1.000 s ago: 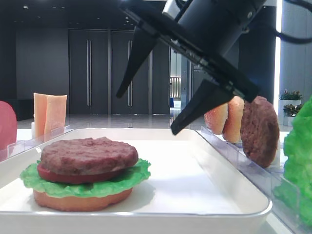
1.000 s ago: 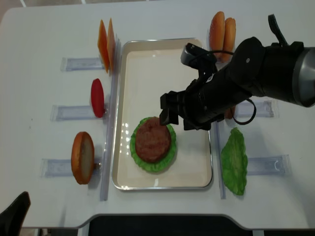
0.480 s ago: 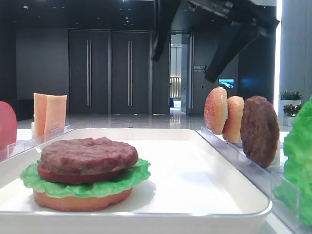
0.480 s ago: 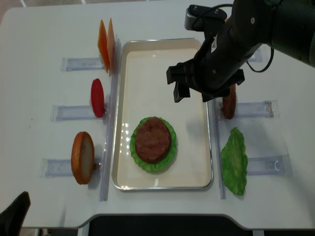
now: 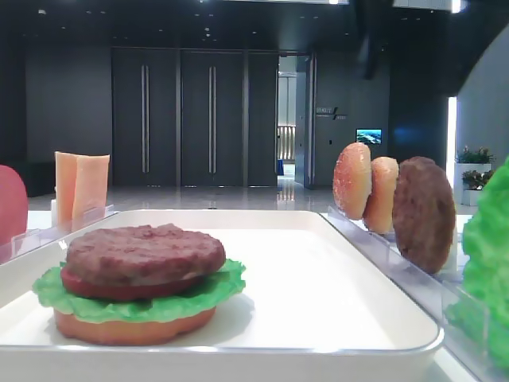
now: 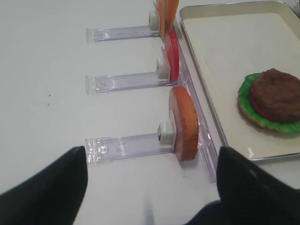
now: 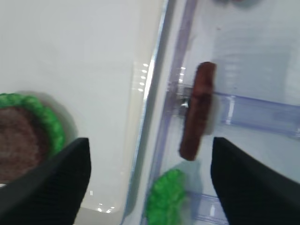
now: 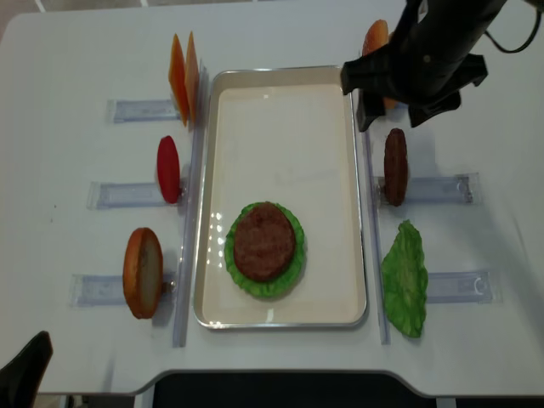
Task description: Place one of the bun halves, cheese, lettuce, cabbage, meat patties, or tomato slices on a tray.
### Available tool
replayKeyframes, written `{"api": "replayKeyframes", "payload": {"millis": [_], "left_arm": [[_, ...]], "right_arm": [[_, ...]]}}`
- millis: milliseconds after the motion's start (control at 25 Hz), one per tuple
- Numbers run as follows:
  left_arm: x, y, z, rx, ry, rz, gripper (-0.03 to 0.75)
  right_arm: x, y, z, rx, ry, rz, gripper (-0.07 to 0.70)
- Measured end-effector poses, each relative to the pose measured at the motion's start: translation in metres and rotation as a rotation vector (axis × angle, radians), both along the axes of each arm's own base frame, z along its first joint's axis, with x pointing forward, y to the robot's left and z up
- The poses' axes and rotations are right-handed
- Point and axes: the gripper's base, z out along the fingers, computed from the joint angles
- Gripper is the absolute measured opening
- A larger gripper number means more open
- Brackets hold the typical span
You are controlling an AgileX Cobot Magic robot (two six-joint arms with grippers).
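A: What sits nearest on the tabletop (image 8: 76, 68)?

B: In the overhead view, a lone bun half (image 8: 142, 272) stands on edge in a clear rack (image 8: 102, 289) left of the tray (image 8: 280, 127). On the tray's near part lies a stack: a bun base (image 5: 131, 326), lettuce (image 5: 143, 301), a tomato slice (image 5: 119, 288) and 1 patty (image 8: 264, 241) on top. Right of the tray, a loose lettuce leaf (image 8: 405, 279) stands in its own rack.

A: And farther back?

B: A second tomato slice (image 8: 168, 169) stands on edge left of the tray. Opposite it, on the right, a second patty (image 8: 395, 167) is upright in a rack, just beside the tray's rim. Farthest on the left are 2 cheese slices (image 8: 184, 66); farthest on the right, 2 more bun halves (image 5: 366, 191), which the arm partly hides from above.

A: Where are the pincers?

B: The right pincer (image 8: 391, 115) hangs over the tray's far right edge, above that second patty. Its 2 fingers (image 7: 47, 183) stand wide apart and hold nothing. The left pincer (image 6: 150, 187) is raised at the near left corner, well away from the tray. Its dark fingers (image 6: 47, 187) are also spread, with nothing between them.
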Motion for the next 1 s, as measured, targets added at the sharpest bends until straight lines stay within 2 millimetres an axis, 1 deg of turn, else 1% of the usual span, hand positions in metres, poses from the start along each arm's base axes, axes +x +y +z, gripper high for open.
{"api": "replayKeyframes", "payload": {"millis": [40, 240, 400, 480, 560, 640, 760, 920, 1000], "left_arm": [[0.0, 0.0, 0.0, 0.0, 0.0, 0.0, 0.66], [0.0, 0.0, 0.0, 0.0, 0.0, 0.0, 0.66], [0.0, 0.0, 0.0, 0.0, 0.0, 0.0, 0.66], [0.0, 0.0, 0.0, 0.0, 0.0, 0.0, 0.66], [0.0, 0.0, 0.0, 0.0, 0.0, 0.0, 0.66], [0.0, 0.0, 0.0, 0.0, 0.0, 0.0, 0.66], [0.0, 0.0, 0.0, 0.0, 0.0, 0.0, 0.66], [0.0, 0.0, 0.0, 0.0, 0.0, 0.0, 0.66], [0.0, 0.0, 0.0, 0.0, 0.0, 0.0, 0.66]], "right_arm": [[0.003, -0.01, 0.0, -0.011, 0.009, -0.006, 0.507], [0.022, -0.073, -0.001, -0.051, 0.038, -0.111, 0.506], [0.029, -0.118, -0.001, -0.065, 0.044, -0.183, 0.506], [0.031, -0.137, -0.001, -0.071, 0.041, -0.207, 0.506], [0.031, -0.148, -0.001, -0.077, 0.039, -0.219, 0.506], [0.03, -0.152, 0.001, -0.083, 0.03, -0.223, 0.506], [0.017, -0.153, 0.007, -0.093, 0.016, -0.222, 0.506], [-0.022, -0.153, 0.014, -0.096, 0.003, -0.222, 0.506], [-0.047, -0.153, 0.014, -0.1, 0.0, -0.221, 0.506]]}}
